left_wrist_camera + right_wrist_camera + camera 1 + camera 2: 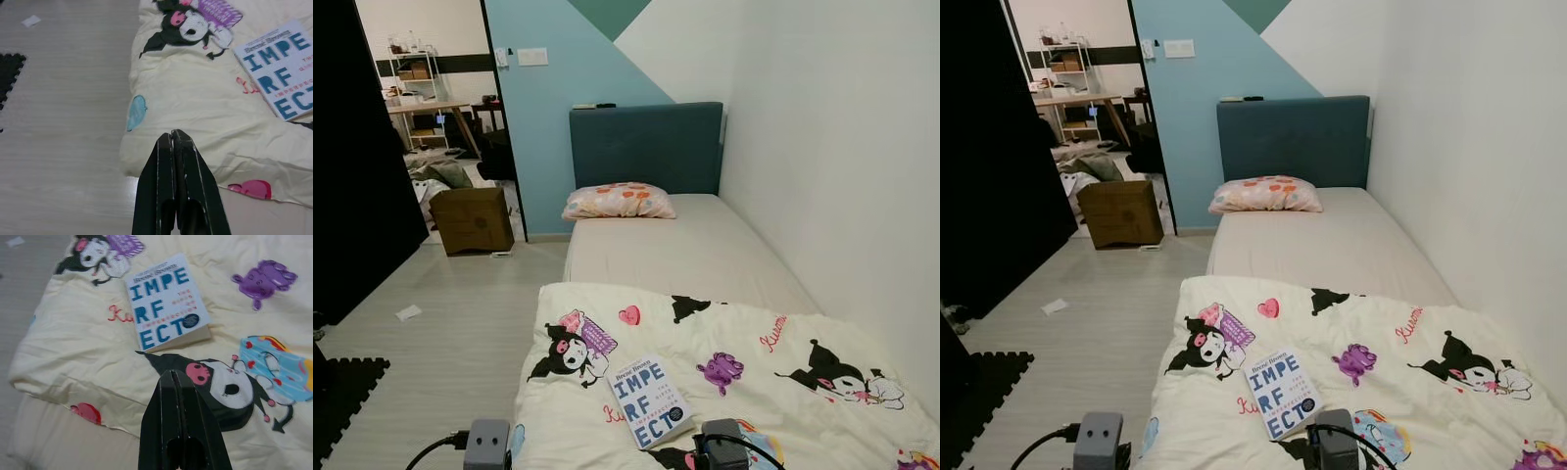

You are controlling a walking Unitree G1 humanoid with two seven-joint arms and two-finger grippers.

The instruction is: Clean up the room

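Observation:
A white book [649,400] with blue letters lies flat on the cream cartoon-print blanket [783,372] at the foot of the bed. My left gripper [172,137] is shut and empty, hovering over the blanket's left edge near the floor. My right gripper [172,374] is shut and empty too, just short of the book [165,301], above a black cartoon figure. A floral pillow [619,201] rests against the blue headboard [646,145].
A wall runs along the bed's right side. A cardboard box [472,219] stands by the doorway on the left, with a cluttered room beyond. A paper scrap [408,312] lies on the wood floor. Black foam mat [342,392] sits at lower left.

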